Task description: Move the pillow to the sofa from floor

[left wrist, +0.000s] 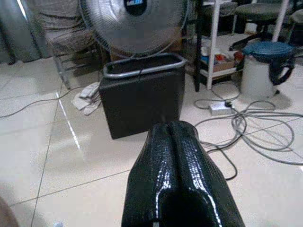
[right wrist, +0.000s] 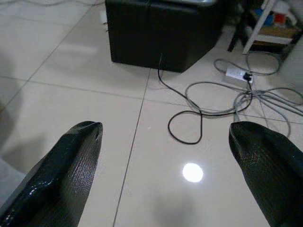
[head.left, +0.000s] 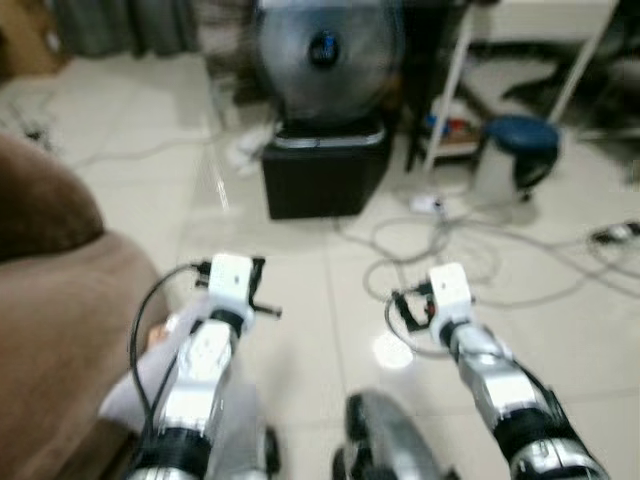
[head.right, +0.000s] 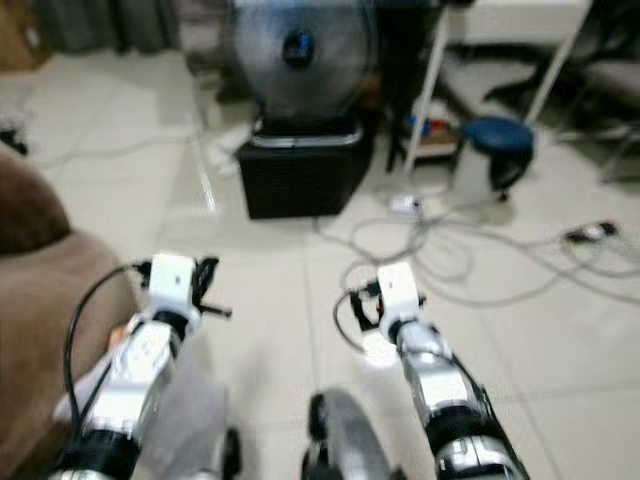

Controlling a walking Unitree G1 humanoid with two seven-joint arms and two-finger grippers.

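Observation:
A pale grey pillow (head.left: 150, 375) lies low beside the front of the brown sofa (head.left: 60, 300), under my left arm (head.left: 205, 360). Its far part is hidden by that arm. My left gripper (left wrist: 173, 130) is held above the tiled floor with its two black fingers pressed together and nothing between them. My right gripper (right wrist: 165, 130) hovers over bare tiles to the right, fingers wide apart and empty. My right arm (head.left: 480, 360) reaches forward beside the left one. The head views are blurred.
A big fan (head.left: 325, 50) stands on a black box (head.left: 325, 170) straight ahead. Loose cables (head.left: 470, 260) and a power strip (head.left: 428, 204) lie on the floor at right, near a white shelf frame (head.left: 450, 80) and a blue-topped stool (head.left: 520, 140).

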